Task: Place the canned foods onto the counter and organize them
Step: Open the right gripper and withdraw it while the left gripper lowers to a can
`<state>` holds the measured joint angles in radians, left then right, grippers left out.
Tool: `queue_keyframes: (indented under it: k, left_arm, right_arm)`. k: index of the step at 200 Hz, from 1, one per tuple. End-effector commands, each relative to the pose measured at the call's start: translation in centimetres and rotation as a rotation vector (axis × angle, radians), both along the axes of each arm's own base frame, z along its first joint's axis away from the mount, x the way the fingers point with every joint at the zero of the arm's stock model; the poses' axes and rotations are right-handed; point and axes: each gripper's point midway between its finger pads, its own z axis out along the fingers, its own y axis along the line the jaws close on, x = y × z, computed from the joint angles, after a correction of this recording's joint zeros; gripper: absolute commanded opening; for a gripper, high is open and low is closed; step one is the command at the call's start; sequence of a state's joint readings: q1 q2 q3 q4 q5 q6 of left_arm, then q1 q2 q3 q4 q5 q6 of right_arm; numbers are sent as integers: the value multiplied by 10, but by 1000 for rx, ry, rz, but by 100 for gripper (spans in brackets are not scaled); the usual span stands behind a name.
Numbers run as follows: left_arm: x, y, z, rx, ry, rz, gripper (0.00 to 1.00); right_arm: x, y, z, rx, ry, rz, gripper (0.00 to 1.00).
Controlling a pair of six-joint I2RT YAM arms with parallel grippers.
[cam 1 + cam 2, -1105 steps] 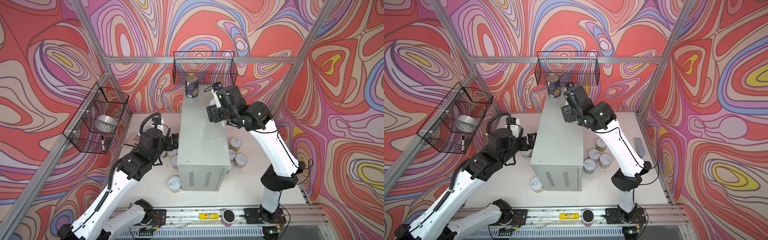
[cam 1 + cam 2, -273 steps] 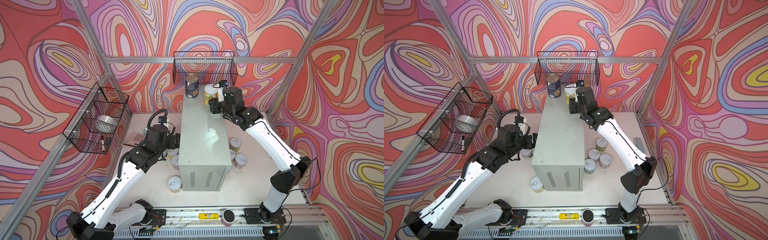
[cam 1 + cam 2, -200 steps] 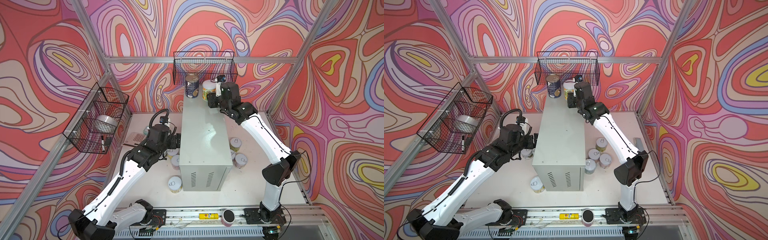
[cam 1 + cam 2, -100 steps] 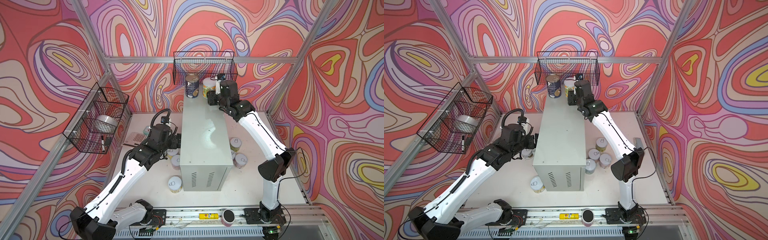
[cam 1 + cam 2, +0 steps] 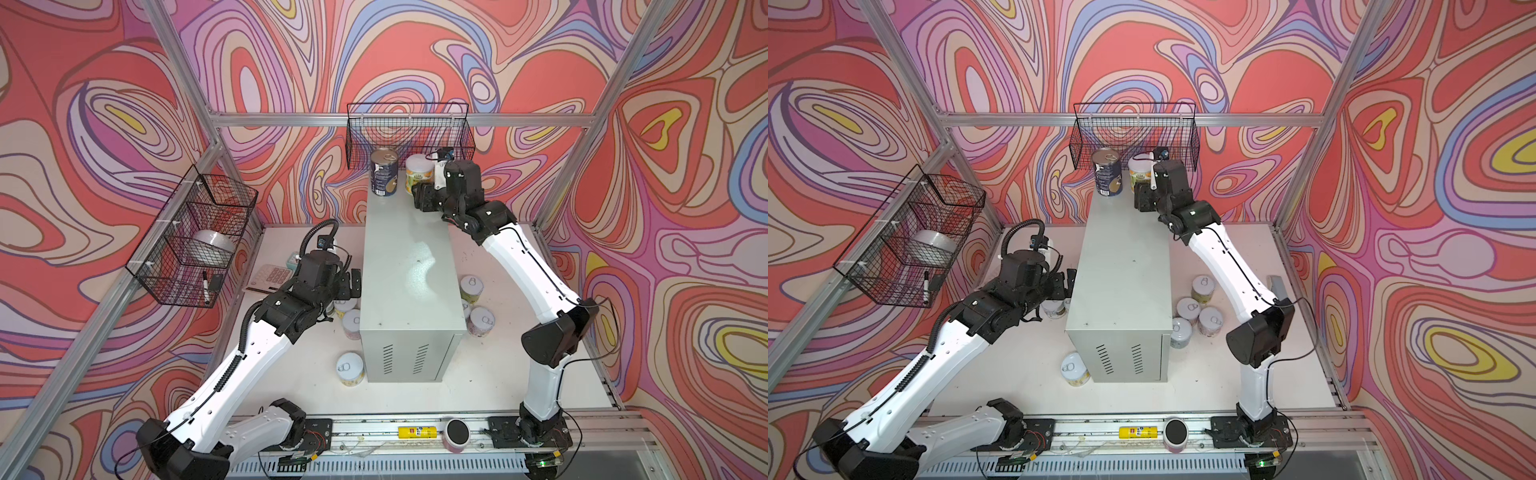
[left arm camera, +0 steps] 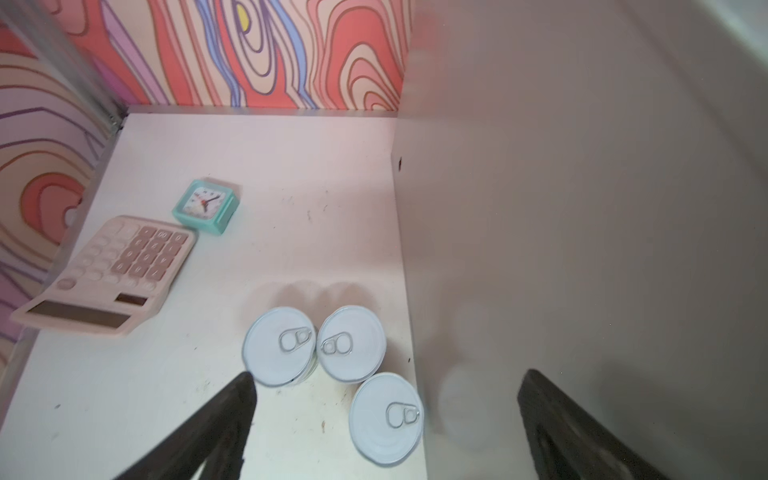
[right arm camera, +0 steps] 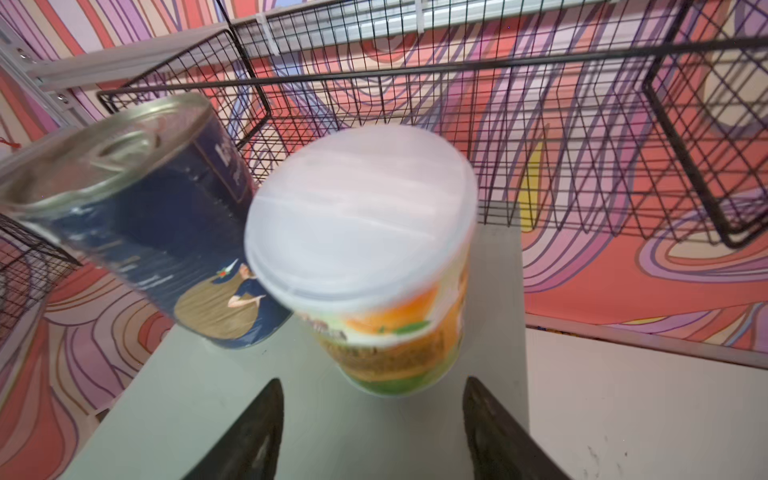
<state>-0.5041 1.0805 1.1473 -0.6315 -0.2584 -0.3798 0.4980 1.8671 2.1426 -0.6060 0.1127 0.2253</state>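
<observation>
Orange can stood on counter beside blue tin; my right gripper, jaws apart, empty, needed a straight, nudge-free retreat.

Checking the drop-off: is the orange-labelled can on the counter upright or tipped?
Upright: the orange-labelled can stands base-down on the counter, white lid on top, beside the dark-blue can.

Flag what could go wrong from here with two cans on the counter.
1. The right tool stands open short of the orange can; a sideways pull-back could knock it into the blue can or off the counter edge.
2. The left tool hangs open over three packed cans beside the counter wall; a finger may clip either.
</observation>
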Motion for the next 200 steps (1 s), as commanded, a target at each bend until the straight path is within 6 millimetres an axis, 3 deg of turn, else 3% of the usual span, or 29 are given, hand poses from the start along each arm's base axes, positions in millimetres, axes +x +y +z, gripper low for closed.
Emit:
queue_keyframes:
  k: [1,38,66,90,115,175,200]
  left_arm:
    - [-29,32,-20,48,81,110,100]
    - [-74,46,-46,-32,143,131,100]
    - [-106,62,-61,-58,206,172,99]
    - [-125,61,-70,-138,229,167,97]
    - [-133,46,-78,-193,248,110,95]
    - [-140,10,-108,-145,316,44,95]
    - [-142,-3,-126,-147,345,29,95]
  right_arm:
    - [-47,-22,50,57,-90,25,77]
    - [-91,-37,64,72,-97,56,80]
    - [-110,-46,56,74,-76,51,80]
    - [-121,-57,42,67,-58,25,80]
    - [-123,-64,17,53,-8,-11,80]
    - [-148,-122,-21,-21,32,-245,83]
    - [-154,-128,-48,-41,89,-268,84]
